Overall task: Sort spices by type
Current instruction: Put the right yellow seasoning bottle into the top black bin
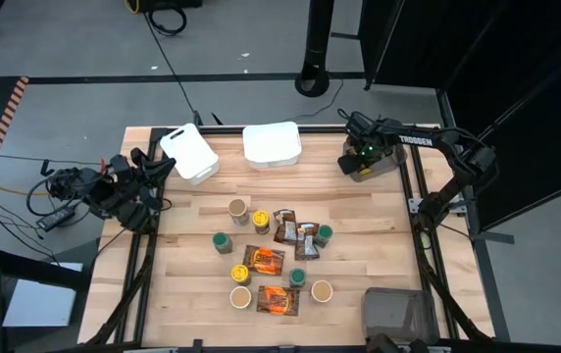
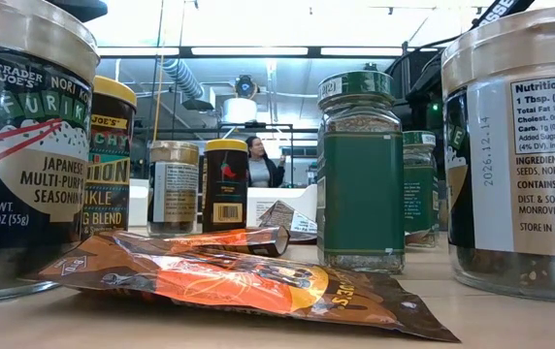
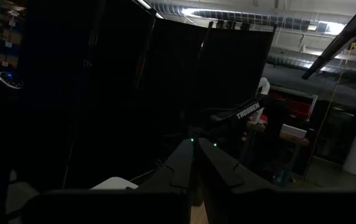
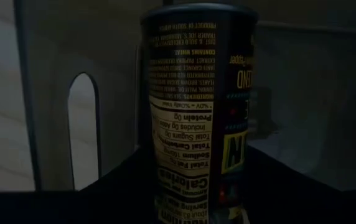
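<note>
Over the grey-brown bin (image 1: pixel 369 165) at the surface's far right corner, the right hand (image 1: pixel 359 157) has a spice jar (image 4: pixel 196 112) close before it, grip unclear; lifting it out likely comes next, while the left hand (image 1: pixel 153 172), closed and empty, waits at the left edge.

Round jars (image 1: pixel 238 208) with tan, yellow and green lids stand among flat orange-brown foil packets (image 1: pixel 264 261) mid-desk.

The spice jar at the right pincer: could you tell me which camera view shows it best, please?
The right wrist view: the spice jar fills the frame, label readable, inside a grey bin. The high view shows the right pincer over that bin, hiding most of the jar. The low and left wrist views don't clearly show it.
</note>
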Motion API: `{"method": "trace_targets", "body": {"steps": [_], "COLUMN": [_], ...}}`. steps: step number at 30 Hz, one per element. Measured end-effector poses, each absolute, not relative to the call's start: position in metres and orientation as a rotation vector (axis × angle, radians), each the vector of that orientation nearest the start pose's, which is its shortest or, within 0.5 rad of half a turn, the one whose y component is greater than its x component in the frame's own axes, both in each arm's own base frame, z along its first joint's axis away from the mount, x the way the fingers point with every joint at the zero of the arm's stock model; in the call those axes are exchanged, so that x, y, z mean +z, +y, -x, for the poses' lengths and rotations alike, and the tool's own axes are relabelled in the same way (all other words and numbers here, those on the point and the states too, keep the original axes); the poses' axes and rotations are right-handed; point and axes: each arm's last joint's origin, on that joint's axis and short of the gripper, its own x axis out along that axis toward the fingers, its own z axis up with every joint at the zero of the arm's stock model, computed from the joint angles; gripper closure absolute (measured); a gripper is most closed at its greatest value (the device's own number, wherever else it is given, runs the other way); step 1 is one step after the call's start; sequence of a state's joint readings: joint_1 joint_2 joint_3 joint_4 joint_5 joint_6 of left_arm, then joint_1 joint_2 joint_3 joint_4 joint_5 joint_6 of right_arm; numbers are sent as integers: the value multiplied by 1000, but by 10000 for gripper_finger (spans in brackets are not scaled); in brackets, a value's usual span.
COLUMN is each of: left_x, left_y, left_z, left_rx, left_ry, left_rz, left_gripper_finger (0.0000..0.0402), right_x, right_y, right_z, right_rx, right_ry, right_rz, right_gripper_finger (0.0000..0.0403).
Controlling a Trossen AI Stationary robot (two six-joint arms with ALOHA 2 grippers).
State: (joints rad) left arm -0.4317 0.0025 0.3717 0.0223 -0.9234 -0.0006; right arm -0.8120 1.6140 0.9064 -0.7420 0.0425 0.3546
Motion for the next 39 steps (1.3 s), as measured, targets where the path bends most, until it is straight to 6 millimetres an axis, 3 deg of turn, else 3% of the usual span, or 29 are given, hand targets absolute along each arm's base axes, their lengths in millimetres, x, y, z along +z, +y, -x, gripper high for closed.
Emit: {"method": "trace_targets", "body": {"steps": [7,13,19,23,27,33,39], "left_x": [281,281,281,281,281,281,281], "left_y": [4,4,4,4,4,4,4], "left_z": [-47,-47,-47,-47,-47,-47,-47], "left_rx": [486,486,485,486,511,520,520], "left_ry": [-308,-308,-309,-308,-305,-304,-304], "left_rz": [248,249,249,248,252,254,254], "left_gripper_finger": [376,376,376,376,376,376,376], "right_x": [169,207,258,290,306,304,281], "right_y": [-199,-210,-215,-209,-197,-179,-162], "right_z": [-187,-194,-198,-201,-207,-226,-262], "right_rx": [-927,-933,-994,-1046,-1056,-892,-514], "right_ry": [1313,1345,1427,1544,1700,1903,2164], "right_rz": [-819,-723,-538,-287,81,530,1033], "right_gripper_finger": [216,216,216,216,216,216,217]}}
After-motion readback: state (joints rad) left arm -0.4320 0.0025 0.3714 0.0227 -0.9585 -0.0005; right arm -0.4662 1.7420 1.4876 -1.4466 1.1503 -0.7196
